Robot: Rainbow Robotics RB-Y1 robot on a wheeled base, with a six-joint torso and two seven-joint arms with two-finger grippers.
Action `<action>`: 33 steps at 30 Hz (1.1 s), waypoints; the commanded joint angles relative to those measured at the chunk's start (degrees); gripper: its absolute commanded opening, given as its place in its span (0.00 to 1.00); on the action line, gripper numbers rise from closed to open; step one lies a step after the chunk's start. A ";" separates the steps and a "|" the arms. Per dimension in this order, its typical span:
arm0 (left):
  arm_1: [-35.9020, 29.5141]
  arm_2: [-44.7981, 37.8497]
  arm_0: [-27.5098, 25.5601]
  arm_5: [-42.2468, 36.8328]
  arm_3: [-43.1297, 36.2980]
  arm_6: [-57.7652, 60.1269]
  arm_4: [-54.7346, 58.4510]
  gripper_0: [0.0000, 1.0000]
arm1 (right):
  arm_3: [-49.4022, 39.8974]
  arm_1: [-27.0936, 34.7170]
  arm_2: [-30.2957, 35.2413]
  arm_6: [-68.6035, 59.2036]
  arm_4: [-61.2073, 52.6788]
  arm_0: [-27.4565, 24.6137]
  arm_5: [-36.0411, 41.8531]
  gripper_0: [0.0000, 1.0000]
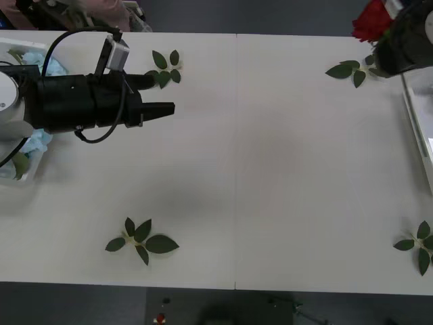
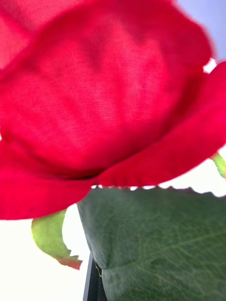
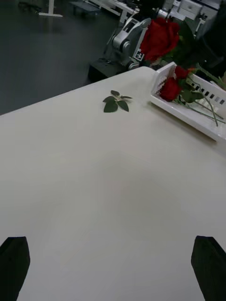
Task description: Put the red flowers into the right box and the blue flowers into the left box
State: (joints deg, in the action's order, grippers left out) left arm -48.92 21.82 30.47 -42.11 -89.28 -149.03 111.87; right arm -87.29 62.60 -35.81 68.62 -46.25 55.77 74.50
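Right gripper (image 1: 379, 47) fingers clamp red rose (image 1: 371, 22) above right box (image 1: 418, 128)

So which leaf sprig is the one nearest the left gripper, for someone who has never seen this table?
Start at the white table and find the black left gripper reaching in from the left box. Just beyond its fingers lies a leaf sprig. Unlike the other sprigs, it sits at the far edge on the robot's left side, not the near edge or beside the right box.
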 commanded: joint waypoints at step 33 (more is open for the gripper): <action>-1.97 -0.73 -7.36 -4.47 -24.63 1.55 -8.86 1.00 | 60.66 -7.93 -8.05 25.08 15.05 1.89 -44.71 0.51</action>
State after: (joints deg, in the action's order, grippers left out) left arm -50.66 21.53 22.32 -47.09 -112.89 -149.72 102.97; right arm -26.75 54.19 -44.00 93.62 -31.17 55.77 30.33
